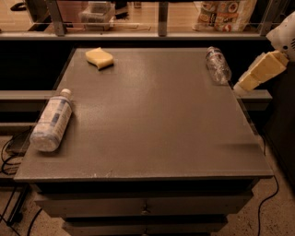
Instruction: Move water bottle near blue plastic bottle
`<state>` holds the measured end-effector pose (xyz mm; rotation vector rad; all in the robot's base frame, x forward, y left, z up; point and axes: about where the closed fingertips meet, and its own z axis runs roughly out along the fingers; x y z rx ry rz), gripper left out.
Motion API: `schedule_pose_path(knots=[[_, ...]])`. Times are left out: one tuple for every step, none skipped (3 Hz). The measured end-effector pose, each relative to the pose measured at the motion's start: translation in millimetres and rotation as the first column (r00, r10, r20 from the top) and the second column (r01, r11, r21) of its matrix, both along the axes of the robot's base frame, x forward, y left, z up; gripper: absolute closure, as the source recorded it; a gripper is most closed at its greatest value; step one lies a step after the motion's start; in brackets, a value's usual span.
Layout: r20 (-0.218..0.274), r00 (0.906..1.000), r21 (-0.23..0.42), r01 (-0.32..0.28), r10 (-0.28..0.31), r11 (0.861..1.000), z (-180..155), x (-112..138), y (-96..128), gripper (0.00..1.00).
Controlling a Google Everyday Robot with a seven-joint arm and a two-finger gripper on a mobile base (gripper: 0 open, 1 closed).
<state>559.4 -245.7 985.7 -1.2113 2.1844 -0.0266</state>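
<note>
The water bottle (218, 64), small, clear and crinkly, lies on its side at the far right corner of the grey table (156, 124). The blue plastic bottle (51, 120), fatter, with a pale label and white cap, lies on its side at the table's left edge. My gripper (244, 84) enters from the right as a tan finger piece, hanging just past the table's right edge, a short way right of and slightly nearer than the water bottle, not touching it.
A yellow sponge (99, 57) lies at the far left of the table. A shelf with bags and a clear container (216, 14) runs behind it. Drawers (145, 207) sit under the tabletop. Cables (14, 152) trail on the floor at both sides.
</note>
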Motion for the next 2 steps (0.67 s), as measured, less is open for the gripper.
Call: schedule_pose_path(knots=[[0.000, 1.0000, 0.000, 0.000, 0.000, 1.000, 0, 0, 0, 0.00], [-0.018, 0.9985, 0.034, 0.052, -0.051, 0.998, -12, 10, 0, 0.00]])
